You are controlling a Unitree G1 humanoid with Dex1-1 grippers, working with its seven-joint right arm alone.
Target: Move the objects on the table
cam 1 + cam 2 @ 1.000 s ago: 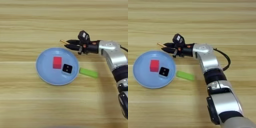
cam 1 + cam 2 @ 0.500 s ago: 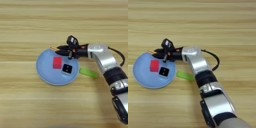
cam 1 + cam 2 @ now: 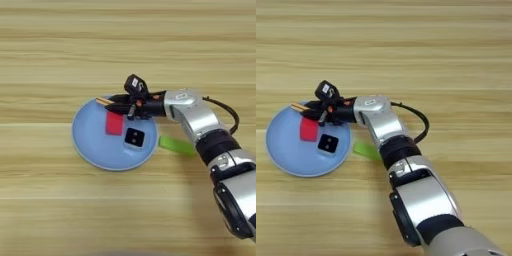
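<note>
Since the earlier frames, the right gripper is being carried leftward with the thin wooden chopsticks and is now being held over the far rim of the light-blue round plate, where before it was hanging beside the plate on the right. The black fingers are being kept closed on the chopsticks, whose pale wooden tips are being shown sticking out leftward past the fingertips, above the plate's upper edge. Two things are being held in the plate: a red cube near its middle, and a black-faced white-edged square block just right of the cube and nearer the plate's near side. The cube is being seen directly below the gripper's fingers. A flat green bar is lying on the table just beside the plate's right rim, partly under the silver forearm.
</note>
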